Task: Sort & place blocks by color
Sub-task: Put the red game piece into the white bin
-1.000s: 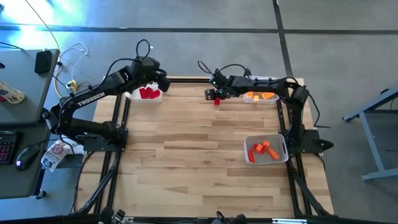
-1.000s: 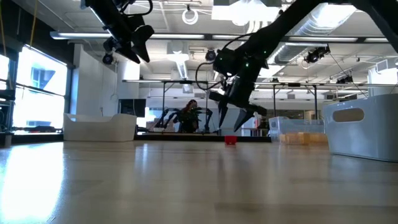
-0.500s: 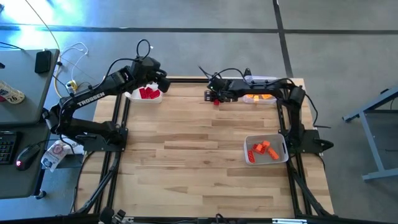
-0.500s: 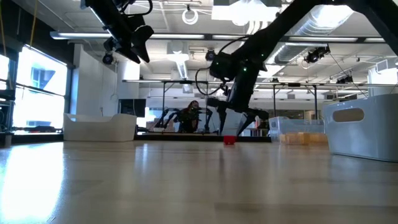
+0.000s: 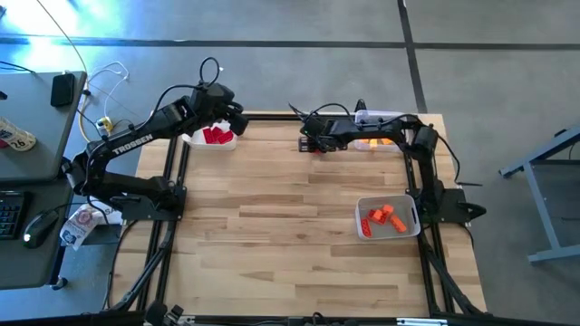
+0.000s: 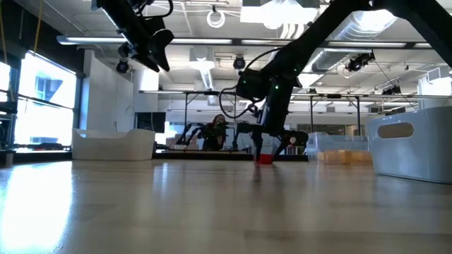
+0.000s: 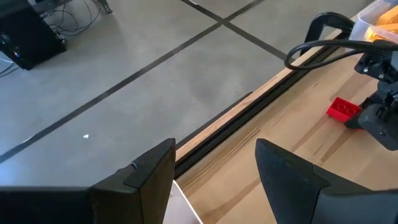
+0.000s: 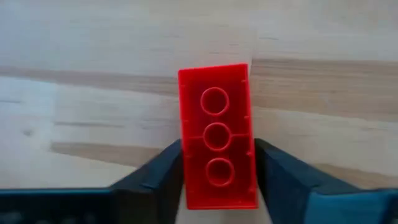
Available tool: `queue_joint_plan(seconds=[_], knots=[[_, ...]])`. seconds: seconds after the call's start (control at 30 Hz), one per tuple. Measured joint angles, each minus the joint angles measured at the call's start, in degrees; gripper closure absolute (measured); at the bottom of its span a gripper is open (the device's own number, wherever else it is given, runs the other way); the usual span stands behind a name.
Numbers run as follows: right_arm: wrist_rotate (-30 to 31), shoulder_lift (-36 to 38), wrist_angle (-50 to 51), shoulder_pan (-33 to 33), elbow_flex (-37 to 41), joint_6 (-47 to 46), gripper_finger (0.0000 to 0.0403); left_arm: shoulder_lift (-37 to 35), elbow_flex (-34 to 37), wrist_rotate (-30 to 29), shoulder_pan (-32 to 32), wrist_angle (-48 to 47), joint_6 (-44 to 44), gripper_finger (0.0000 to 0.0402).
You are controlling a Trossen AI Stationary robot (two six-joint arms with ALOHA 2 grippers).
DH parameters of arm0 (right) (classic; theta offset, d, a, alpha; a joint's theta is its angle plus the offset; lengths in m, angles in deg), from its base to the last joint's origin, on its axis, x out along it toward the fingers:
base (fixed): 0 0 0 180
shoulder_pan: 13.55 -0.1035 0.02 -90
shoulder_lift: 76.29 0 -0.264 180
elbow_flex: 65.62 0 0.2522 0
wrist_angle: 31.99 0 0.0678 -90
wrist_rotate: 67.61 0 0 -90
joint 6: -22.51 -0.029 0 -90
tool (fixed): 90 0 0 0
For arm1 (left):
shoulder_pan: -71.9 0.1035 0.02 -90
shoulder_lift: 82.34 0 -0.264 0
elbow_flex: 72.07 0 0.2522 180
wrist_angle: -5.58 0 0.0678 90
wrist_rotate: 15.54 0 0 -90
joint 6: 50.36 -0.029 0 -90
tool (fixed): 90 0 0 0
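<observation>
A red block (image 8: pixel 217 134) lies on the wooden table near the middle of its far edge, hollow underside up; it also shows in the low view (image 6: pixel 264 159) and the left wrist view (image 7: pixel 342 107). My right gripper (image 8: pixel 217 180) is down over it, its fingers closed against the block's sides (image 5: pixel 314 145). My left gripper (image 7: pixel 214 180) hangs open and empty above a white tray (image 5: pixel 210 143) of red blocks at the far left (image 6: pixel 152 49). My right gripper pinches the red block's two long sides (image 8: pixel 184 168) between its two fingers, toward one end of the block. The fingers come steeply from above and lie across the block. The block rests flat on the table.
A clear tray (image 5: pixel 399 145) with orange and yellow blocks stands at the far right, right behind my right arm. A white tray (image 5: pixel 365 210) with orange blocks sits at the right side. The table's middle and near half are bare wood.
My right gripper has sunk to the table over the red block and rolled a little. Its fingers have drawn in from a wide spread until they meet the block's sides. The block has stayed where it lay.
</observation>
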State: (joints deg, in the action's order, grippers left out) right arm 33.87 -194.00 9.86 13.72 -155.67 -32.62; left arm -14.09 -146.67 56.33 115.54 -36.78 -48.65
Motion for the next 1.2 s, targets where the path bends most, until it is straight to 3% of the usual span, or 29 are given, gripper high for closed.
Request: queue_joint_plan(seconds=[0.13, 0.17, 0.63, 0.97, 1.2], knots=[[-1.1, 0.3, 0.1, -0.3, 0.1, 5.1, 0.0296, 0.0, 0.0, 0.0, 0.0, -0.1, 0.0, 0.0195], [-1.1, 0.5, 0.1, -0.4, 0.1, 6.5, 0.0299, 0.0, 0.0, 0.2, 0.0, -0.1, 0.0, 0.0195], [-2.6, 6.9, -0.2, -7.4, 0.4, 25.0, 0.0299, 0.0, 0.0, 16.3, 0.0, -1.5, -6.0, 0.0195], [-15.4, 13.8, -5.7, -12.9, 0.4, 35.6, 0.0299, 0.0, 0.0, 29.8, -1.6, -7.9, -15.5, 0.0195], [-21.4, 17.6, -10.5, -15.2, 0.3, 39.2, 0.0299, 0.0, 0.0, 34.8, -6.2, -11.5, -16.8, 0.0195]])
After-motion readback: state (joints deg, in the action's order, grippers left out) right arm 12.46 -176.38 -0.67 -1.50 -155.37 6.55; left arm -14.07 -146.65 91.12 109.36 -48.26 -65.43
